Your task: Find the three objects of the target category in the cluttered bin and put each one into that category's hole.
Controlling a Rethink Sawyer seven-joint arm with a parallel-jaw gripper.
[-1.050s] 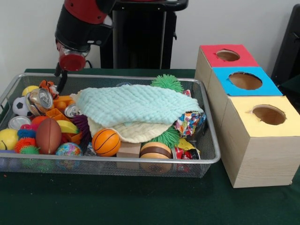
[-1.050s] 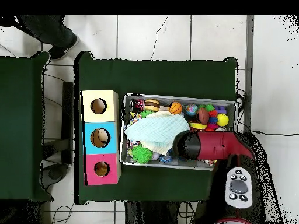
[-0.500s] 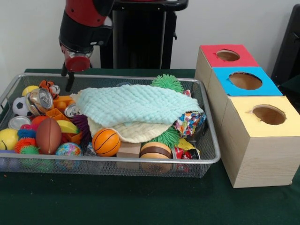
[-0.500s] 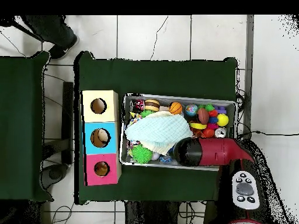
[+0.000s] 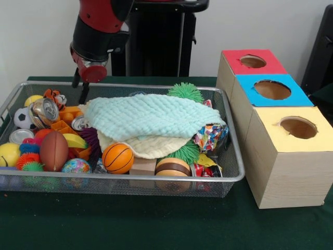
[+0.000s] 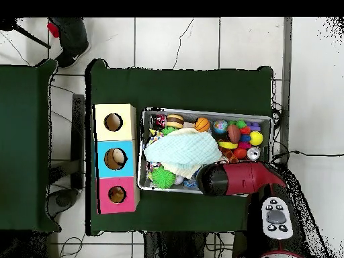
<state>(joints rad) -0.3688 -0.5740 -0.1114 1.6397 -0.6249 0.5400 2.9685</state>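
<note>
Front view, one bin (image 5: 235, 174), three holed boxes (image 5: 283, 151)

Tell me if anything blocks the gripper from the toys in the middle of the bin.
Yes. A mint cloth over a cream cloth covers the bin's middle; the gripper hangs above the far left rim.

Front: low, close, facing bin (image 5: 229, 174) and boxes (image 5: 283, 156).
Overhead: high, straight down, farther.
Shared: bin, boxes, arm (image 6: 242, 178).

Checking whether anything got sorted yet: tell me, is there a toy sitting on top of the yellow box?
No, the yellow box shows only its round hole on top, with nothing resting on it in the front view.
</note>
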